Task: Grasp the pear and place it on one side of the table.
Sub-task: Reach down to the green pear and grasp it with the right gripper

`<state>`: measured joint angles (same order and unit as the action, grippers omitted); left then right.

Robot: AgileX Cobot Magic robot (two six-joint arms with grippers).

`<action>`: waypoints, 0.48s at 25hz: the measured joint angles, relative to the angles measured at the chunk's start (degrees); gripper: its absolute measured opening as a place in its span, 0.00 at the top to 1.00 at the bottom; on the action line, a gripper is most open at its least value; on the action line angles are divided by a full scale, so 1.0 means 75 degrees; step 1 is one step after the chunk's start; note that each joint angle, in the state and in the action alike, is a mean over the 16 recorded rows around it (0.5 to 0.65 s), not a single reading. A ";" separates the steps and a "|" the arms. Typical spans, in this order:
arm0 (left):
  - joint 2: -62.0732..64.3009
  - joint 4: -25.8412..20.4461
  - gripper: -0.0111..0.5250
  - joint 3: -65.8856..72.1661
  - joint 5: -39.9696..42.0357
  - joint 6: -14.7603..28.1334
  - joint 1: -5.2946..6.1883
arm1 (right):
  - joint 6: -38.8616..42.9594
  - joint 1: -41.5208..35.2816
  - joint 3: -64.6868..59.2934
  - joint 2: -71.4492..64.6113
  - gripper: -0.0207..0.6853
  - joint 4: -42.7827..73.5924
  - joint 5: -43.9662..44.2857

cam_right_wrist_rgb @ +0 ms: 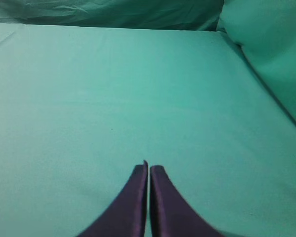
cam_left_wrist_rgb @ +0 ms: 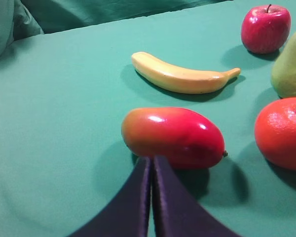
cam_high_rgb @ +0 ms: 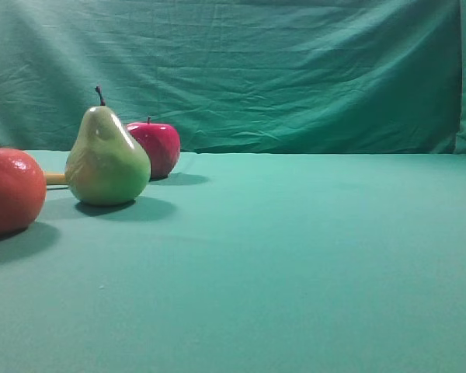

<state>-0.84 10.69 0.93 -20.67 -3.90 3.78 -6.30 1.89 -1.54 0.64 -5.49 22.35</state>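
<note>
The left end effector (cam_left_wrist_rgb: 152, 165) is clenched on nothing, its tips just before a red-orange oval mango (cam_left_wrist_rgb: 173, 137); the right end effector (cam_right_wrist_rgb: 148, 169) is also clenched and empty. The glossy yellow-green pear (cam_high_rgb: 106, 156) stands upright on the teal cloth counter (cam_high_rgb: 295, 256), between a round red apple (cam_high_rgb: 157, 146) and a large orange-red round fruit (cam_high_rgb: 10, 189). In my judgement, reaching could knock these 2 neighbours. No writing is visible.

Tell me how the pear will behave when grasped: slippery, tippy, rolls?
The pear has a glossy skin showing highlights, so it is probably slick under a closing tool. It stands upright on a wide base with a narrow top, so a high push may tip it. Once down, its tapered shape would likely roll in an arc, possibly toward the apple close behind it.
</note>
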 joint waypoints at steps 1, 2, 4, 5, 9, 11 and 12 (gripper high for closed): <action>0.0000 0.0000 0.98 0.0000 0.0000 0.0000 0.0000 | -0.0005 0.0000 0.0000 0.0000 0.97 0.0005 0.0000; 0.0000 0.0000 0.98 0.0000 0.0000 0.0000 0.0000 | -0.0017 0.0000 0.0000 0.0000 0.97 0.0014 -0.0004; 0.0000 0.0000 0.98 0.0000 0.0000 0.0000 0.0000 | -0.0046 0.0000 0.0000 0.0000 0.97 0.0025 -0.0040; 0.0000 0.0000 0.98 0.0000 0.0000 0.0000 0.0000 | -0.0056 0.0000 0.0000 0.0000 0.97 0.0008 -0.0089; 0.0000 0.0000 0.98 0.0000 0.0000 0.0000 0.0000 | -0.0070 0.0000 0.0000 0.0000 0.97 -0.0235 -0.0557; 0.0000 0.0000 0.98 0.0000 0.0000 0.0000 0.0000 | -0.0068 0.0001 0.0000 0.0000 0.97 -0.0396 -0.0911; 0.0000 0.0000 0.98 0.0000 0.0000 0.0000 0.0000 | -0.0067 0.0005 0.0003 0.0000 0.97 -0.0480 -0.1085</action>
<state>-0.84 10.69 0.93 -20.67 -3.90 3.78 -6.80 1.93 -1.52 0.64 -9.09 14.21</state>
